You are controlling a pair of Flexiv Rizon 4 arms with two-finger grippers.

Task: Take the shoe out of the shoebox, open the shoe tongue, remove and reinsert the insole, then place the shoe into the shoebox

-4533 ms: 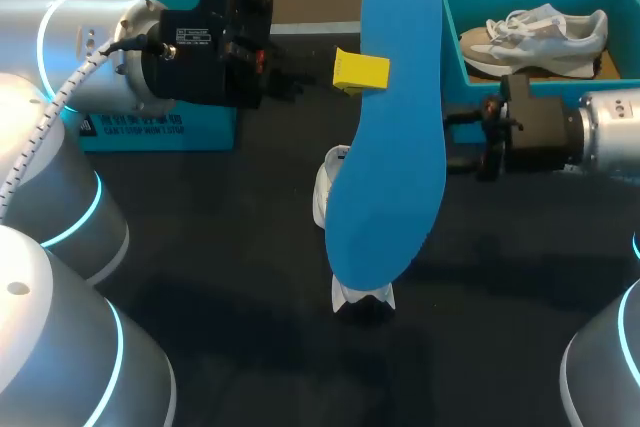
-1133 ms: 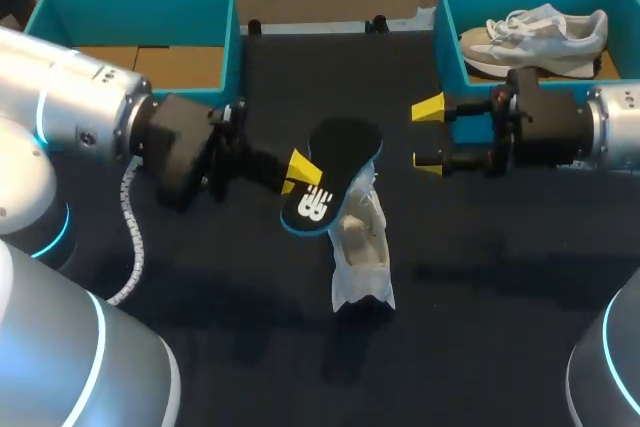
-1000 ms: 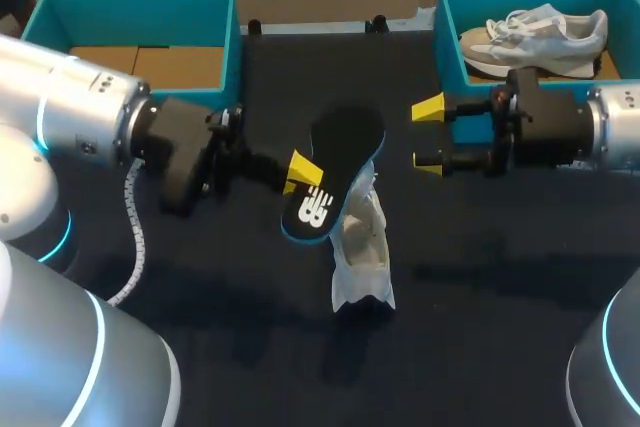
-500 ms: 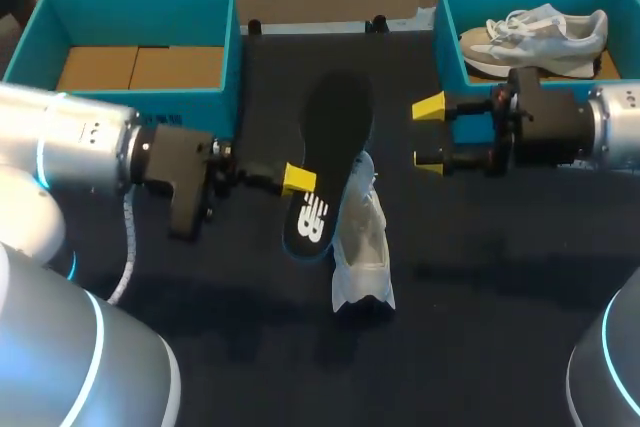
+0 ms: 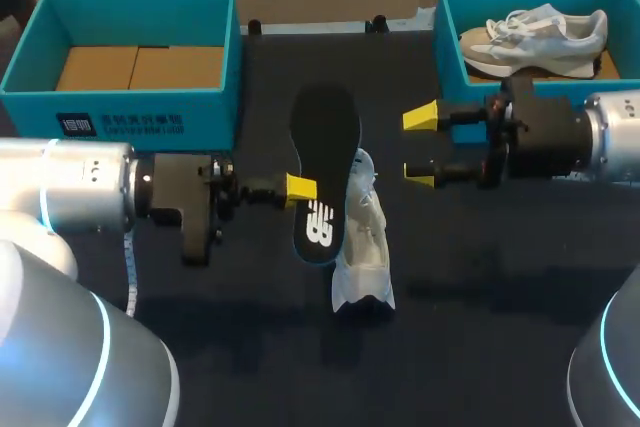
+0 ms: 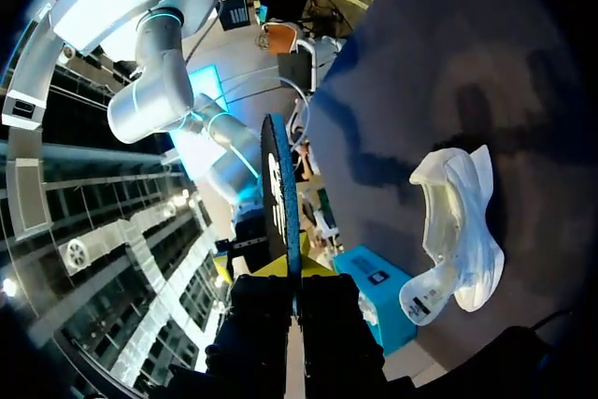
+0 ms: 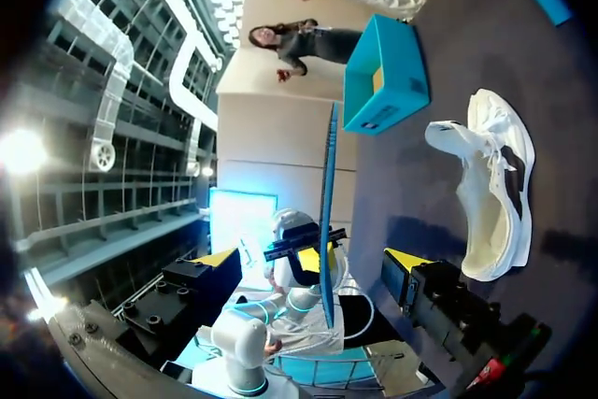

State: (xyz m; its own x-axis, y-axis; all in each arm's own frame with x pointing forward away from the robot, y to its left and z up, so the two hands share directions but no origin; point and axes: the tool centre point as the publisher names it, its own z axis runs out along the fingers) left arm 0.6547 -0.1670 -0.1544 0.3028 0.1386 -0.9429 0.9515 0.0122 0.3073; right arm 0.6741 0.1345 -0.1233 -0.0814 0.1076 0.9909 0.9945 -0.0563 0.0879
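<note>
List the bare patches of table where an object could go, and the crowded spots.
Bare table: the near strip in front of the shoe, and the gap between the left shoebox and right shoebox. Crowded: the middle, where insole, shoe, left gripper and right gripper cluster.

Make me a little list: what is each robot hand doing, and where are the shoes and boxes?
left gripper: shut on the insole, held off the table
insole: black side up, beside the white shoe
right gripper: open, holding nothing
white shoe: on the table, between the grippers
left box: no shoe inside
right box: second shoe inside
</note>
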